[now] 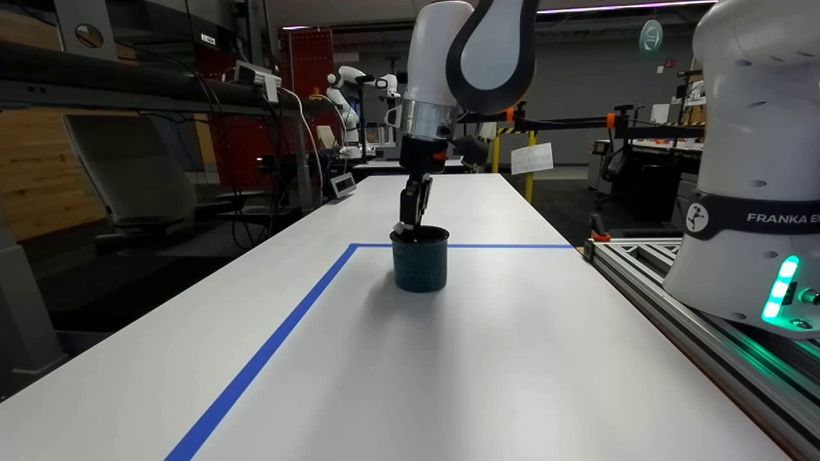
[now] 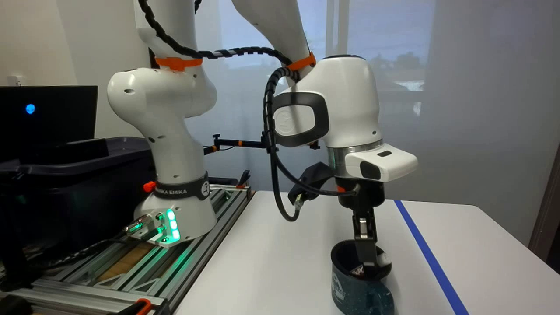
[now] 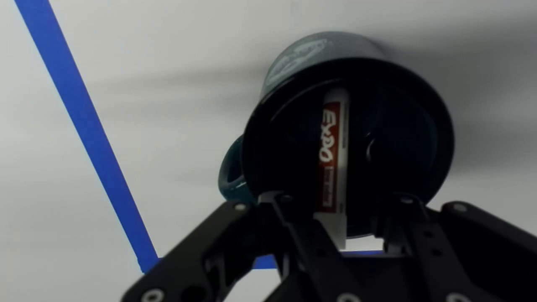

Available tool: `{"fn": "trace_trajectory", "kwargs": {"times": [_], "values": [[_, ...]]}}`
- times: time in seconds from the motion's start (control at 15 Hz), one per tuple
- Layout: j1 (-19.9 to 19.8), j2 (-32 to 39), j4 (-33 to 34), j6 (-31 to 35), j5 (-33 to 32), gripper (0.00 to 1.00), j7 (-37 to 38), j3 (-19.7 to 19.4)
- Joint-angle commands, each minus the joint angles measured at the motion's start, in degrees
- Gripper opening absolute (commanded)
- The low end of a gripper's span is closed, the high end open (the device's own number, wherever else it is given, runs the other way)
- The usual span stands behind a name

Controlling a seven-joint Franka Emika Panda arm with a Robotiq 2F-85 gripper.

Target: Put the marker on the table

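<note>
The marker, white with a dark red EXPO label, leans inside the dark blue-green cup. Its near white end reaches past the rim in the wrist view. In an exterior view its label shows inside the cup. My gripper is open, pointing down at the cup mouth, with the marker between its fingers, nearer the left one, and a gap on the right. The fingertips reach into the cup in both exterior views. The cup stands upright on the white table. The inside of the cup is dark.
Blue tape lines mark the table. The cup's handle sticks out on one side. The robot base stands on a metal rail frame along one table edge. A small grey device sits at the far opposite edge.
</note>
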Motion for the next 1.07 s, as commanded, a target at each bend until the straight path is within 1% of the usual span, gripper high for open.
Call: {"fn": "trace_trajectory", "kwargs": {"times": [0.0, 0.07, 0.2, 0.27, 0.33, 0.53, 0.6, 0.67, 0.73, 0.8, 0.87, 1.0], "values": [[-1.7, 1.6, -0.7, 4.1, 4.5, 0.17, -5.0, 2.7], [-2.2, 1.9, -0.7, 4.4, 5.4, 0.17, -5.8, 3.5], [-3.2, 1.8, -0.6, 4.0, 6.8, 0.04, -7.1, 5.2], [-3.6, 1.3, -0.6, 3.6, 7.3, 0.00, -7.5, 5.8], [-4.0, 0.4, -0.6, 2.0, 8.0, 0.05, -7.9, 6.6], [-3.1, -2.6, -0.1, -2.7, 4.6, 0.05, -5.9, 3.9], [-2.0, -4.0, 0.1, -4.1, 3.2, 0.05, -5.0, 2.3], [-1.8, -5.4, 0.2, -4.9, 2.0, 0.05, -4.5, 1.4], [-1.9, -6.9, 0.6, -6.2, 2.2, 0.05, -5.0, 1.5], [-1.8, -7.8, 1.3, -6.8, 0.6, 0.05, -4.2, 0.7], [-1.7, -9.0, 1.8, -8.3, 0.7, 0.05, -4.5, 1.0], [-0.6, -10.8, 3.1, -10.6, 3.4, 0.05, -6.5, 1.7]]}}
